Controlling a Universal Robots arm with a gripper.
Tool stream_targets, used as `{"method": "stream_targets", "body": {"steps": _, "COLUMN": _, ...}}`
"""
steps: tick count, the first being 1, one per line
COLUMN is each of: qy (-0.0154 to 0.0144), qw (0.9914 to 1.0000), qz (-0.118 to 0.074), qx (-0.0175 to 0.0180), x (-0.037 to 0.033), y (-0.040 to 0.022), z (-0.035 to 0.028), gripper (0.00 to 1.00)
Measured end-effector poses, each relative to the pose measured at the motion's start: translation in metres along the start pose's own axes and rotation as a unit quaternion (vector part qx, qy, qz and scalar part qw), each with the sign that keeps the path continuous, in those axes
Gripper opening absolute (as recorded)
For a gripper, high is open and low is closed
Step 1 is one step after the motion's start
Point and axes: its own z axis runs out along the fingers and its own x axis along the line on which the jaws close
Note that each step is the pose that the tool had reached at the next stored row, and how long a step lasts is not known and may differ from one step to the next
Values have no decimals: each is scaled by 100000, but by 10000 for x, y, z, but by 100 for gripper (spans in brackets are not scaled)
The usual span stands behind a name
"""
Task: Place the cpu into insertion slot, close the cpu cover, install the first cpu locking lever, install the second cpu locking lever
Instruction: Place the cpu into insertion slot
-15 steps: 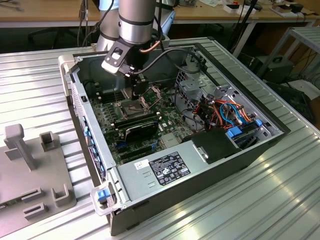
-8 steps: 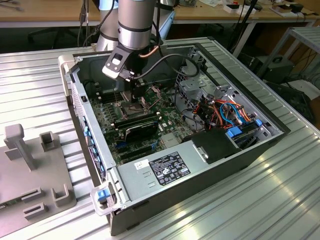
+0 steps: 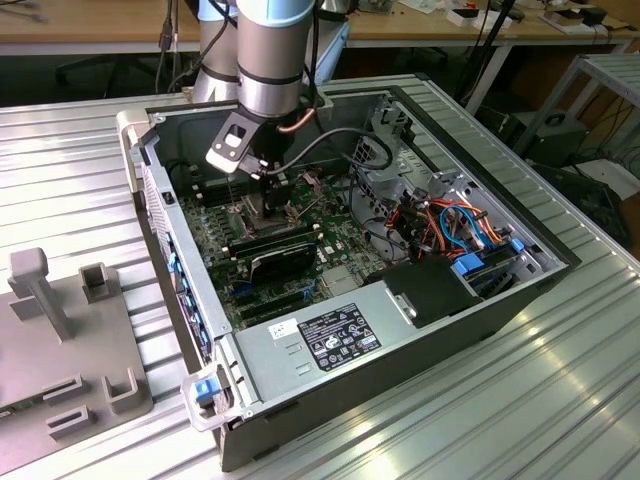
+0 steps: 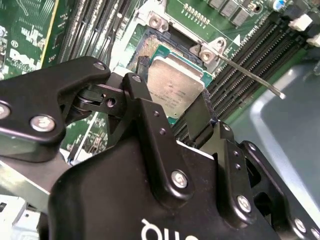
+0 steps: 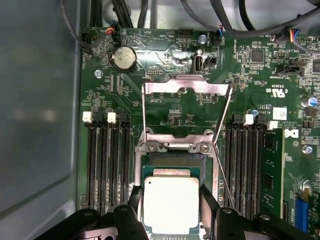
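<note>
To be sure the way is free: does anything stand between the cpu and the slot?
Nothing visible does. The cpu, between the jaws, is right over the slot, and the cover stands swung open, clear of both.

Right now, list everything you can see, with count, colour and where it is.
computer case: one, dark, open, on the table.
table: one, silvery ribbed metal.
fixture: one, grey, exterior view's left of the case.
circuit board: one, green, inside the case.
insertion slot: one, dark, on the board.
cpu: one, silvery, at the insertion slot.
cpu cover: one, silvery, swung open.
memory slots: several, black, flanking the insertion slot.
coin battery: one, silver, on the board.
arm: one, grey, above the case.
end effector: one, black, shut on the cpu's opposite edges.
</note>
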Motion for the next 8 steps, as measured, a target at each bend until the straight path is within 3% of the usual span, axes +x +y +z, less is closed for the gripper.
{"method": "stream_targets", "body": {"steps": 8, "qy": -15, "qw": 99999, "qz": 351, "qx": 49, "x": -4, "y": 5, "z": 105, "gripper": 55}}
